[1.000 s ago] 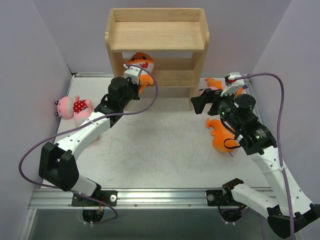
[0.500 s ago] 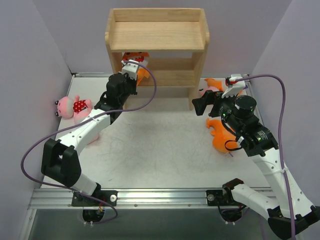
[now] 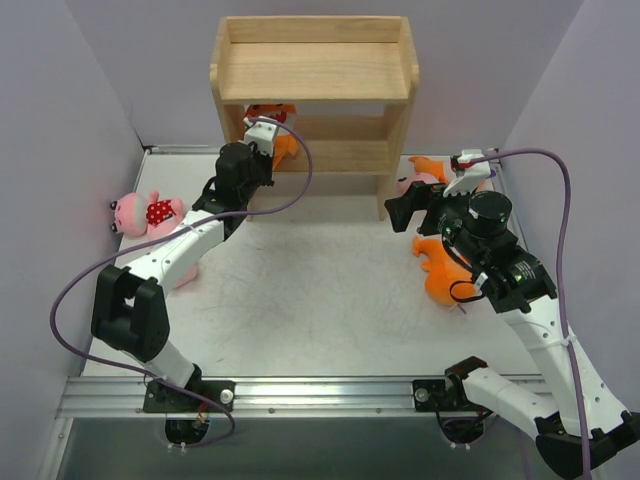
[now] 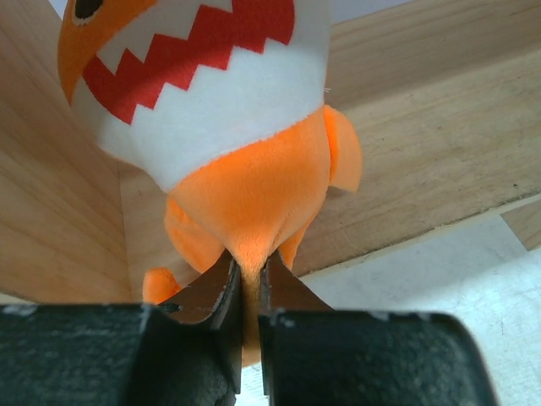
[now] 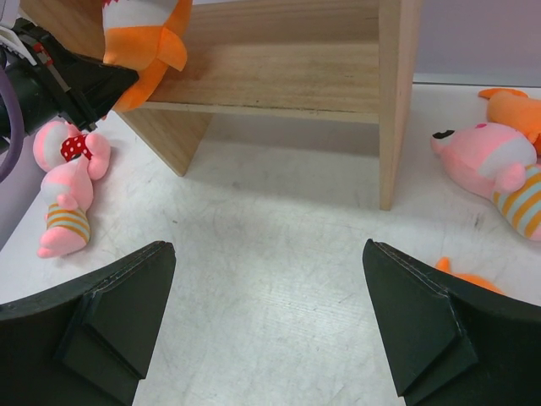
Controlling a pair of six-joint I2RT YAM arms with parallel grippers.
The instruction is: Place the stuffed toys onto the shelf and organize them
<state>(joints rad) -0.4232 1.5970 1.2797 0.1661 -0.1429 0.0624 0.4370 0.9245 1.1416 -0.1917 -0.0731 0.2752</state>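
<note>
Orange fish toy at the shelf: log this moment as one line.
left end effector: shut on orange fish toy | position: inside shelf, left end | right end effector: open, empty

Fish toy inside shelf, at its left end

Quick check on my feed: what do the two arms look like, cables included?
The left arm and right arm match: white link shells, black joint housings and black wrist blocks. Each trails a long purple cable, the left cable and the right cable alike. The jaws are dark.
</note>
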